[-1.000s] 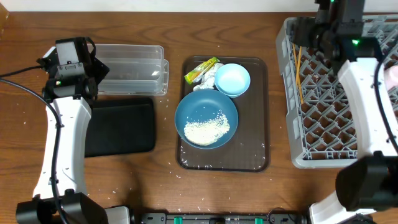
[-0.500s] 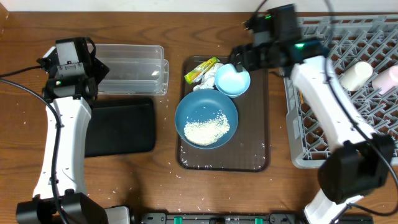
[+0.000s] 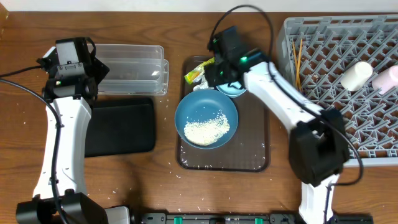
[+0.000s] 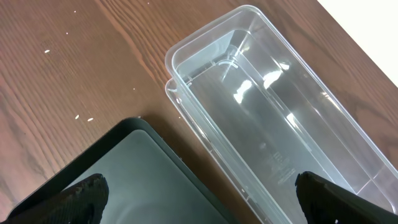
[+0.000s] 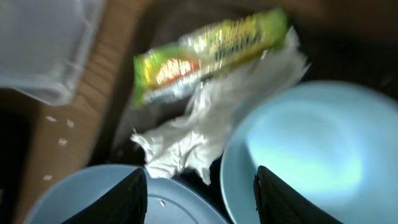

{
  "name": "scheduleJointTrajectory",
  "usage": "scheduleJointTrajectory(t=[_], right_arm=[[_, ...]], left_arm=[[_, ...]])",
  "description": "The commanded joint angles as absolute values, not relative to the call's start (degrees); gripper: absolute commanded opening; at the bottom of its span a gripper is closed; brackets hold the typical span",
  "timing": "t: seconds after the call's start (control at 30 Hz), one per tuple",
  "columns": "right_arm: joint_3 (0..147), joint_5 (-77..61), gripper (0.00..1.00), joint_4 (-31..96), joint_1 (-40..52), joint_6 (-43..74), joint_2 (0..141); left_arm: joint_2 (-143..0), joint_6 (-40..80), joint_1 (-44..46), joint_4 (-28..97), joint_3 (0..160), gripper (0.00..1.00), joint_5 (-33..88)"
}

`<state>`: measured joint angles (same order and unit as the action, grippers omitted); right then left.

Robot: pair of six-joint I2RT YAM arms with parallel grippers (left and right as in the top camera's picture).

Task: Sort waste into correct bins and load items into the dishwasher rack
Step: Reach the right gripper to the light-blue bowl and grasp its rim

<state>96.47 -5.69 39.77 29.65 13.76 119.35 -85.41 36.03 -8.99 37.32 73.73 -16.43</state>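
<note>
Loose rice (image 3: 207,129) lies in the dark-blue bowl (image 3: 206,119) on the brown tray. Behind it are the light-blue bowl (image 5: 311,149), the crumpled tissue (image 5: 199,134) and the yellow-green wrapper (image 5: 211,53). My right gripper (image 5: 200,198) hovers open over the gap between the two bowls, just short of the tissue, holding nothing. The grey rack (image 3: 336,106) at the right holds chopsticks (image 3: 299,62), a white cup (image 3: 356,76) and a pink cup (image 3: 388,76). My left gripper (image 4: 208,205) stands wide open above the clear tub (image 4: 273,118) and the black tray (image 4: 124,180).
The brown serving tray (image 3: 258,152) carries both bowls and the waste in the middle of the table. Stray rice grains (image 3: 177,168) dot the wood near its front left corner. The right arm (image 3: 280,102) stretches across from the rack side over the tray.
My right arm has swung left from over the rack to the back of the brown tray, and its jaws have narrowed somewhat. The left arm has not moved.
</note>
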Motion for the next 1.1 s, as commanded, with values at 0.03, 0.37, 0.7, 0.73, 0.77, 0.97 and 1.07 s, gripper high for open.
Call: scheduleJointTrajectory(t=[0.03,0.37,0.7,0.73,0.77,0.97,1.07], right_arm=[[96.6,-1.5,0.53,41.4,31.4,15.7,119.7],[96.5,8.5,0.49,43.4,31.8,15.7,120.8],[96.5,8.3,0.45,41.0,32.1,15.6,123.8],[96.5,8.4,0.45,40.7,32.1,15.6,123.8],[96.5,8.4,0.45,40.5,32.1,15.6,123.8],[96.5,9.0,0.45,40.0,31.9,15.6,123.9],[96.5,9.1,0.43,39.6,31.6,15.6,124.1]], left_arm=[[-85.8,36.3,-9.3,37.5,73.4,0.99,-16.5],[-85.8,36.3,-9.3,37.5,73.4,0.99,-16.5],[-85.8,36.3,-9.3,37.5,73.4,0.99,-16.5],[-85.8,36.3,-9.3,37.5,73.4,0.99,-16.5],[-85.8,36.3,-9.3,37.5,73.4,0.99,-16.5],[-85.8,36.3,-9.3,37.5,73.4,0.99,-16.5],[-85.8,36.3,-9.3,37.5,73.4,0.99,-16.5]])
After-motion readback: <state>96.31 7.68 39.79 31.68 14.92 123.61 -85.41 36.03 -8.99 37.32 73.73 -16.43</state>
